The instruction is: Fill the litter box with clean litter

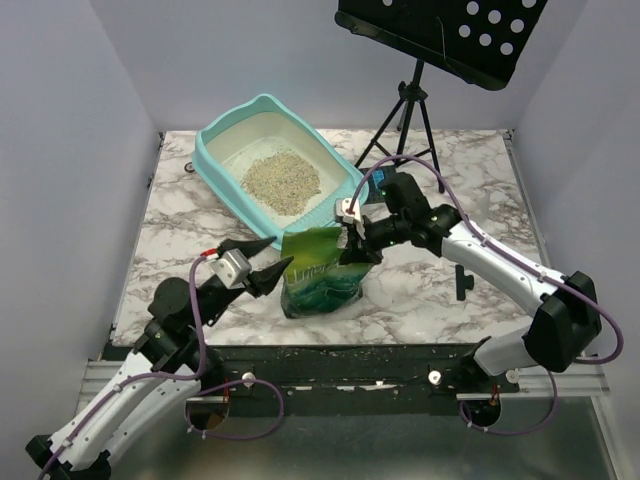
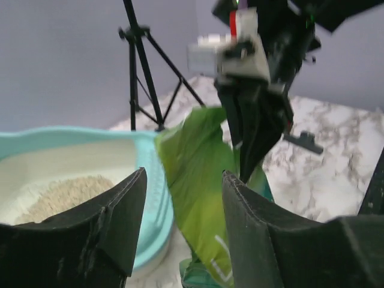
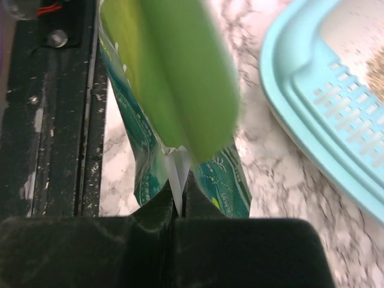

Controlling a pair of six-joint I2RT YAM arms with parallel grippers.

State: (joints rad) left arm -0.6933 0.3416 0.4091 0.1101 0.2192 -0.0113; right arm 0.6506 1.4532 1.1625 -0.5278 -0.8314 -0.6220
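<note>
Litter box (image 1: pixel 205 150) holds litter (image 1: pixel 283 182); bag (image 1: pixel 322 280) just beside. Right fingers (image 3: pixel 240 252) pinch bag's top; left fingers (image 2: pixel 114 222) half-open, empty.

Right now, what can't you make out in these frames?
- How much is left in the green bag: opaque foil, every view.
- Bag lettering: blurred in wrist views, too small from top.
- Whether left gripper touches the bag: close-up blur.
</note>
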